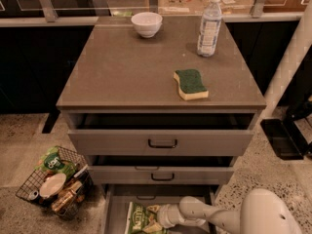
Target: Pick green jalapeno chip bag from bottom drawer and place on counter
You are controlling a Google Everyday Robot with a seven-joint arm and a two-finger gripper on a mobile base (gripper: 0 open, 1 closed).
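Nearest to me, the gripper (pixel 157 220) sat low inside the bottom drawer (pixel 116 209), reaching in from the right at the end of the pale arm, right up against the right edge of the green jalapeno chip bag (pixel 138 217). I could not tell whether it was released or already clenched on the bag.

The bag lay flat on the drawer floor, printed face up, near the middle. Its long axis seemed to run front to back, with one short end pointing at the back of the drawer and the near end cut off by the frame.

I judged this to be the grasp step. To do it well I would pinch the crinkly side edge firmly, then lift straight up before pulling back, since the middle drawer (pixel 161 174) overhangs the rear of the opening.

Farther off, the counter (pixel 126 72) carried a green-topped sponge (pixel 190 84), a water bottle (pixel 209 19) and a white bowl (pixel 147 23); the bare left half looked the better place to set the bag.
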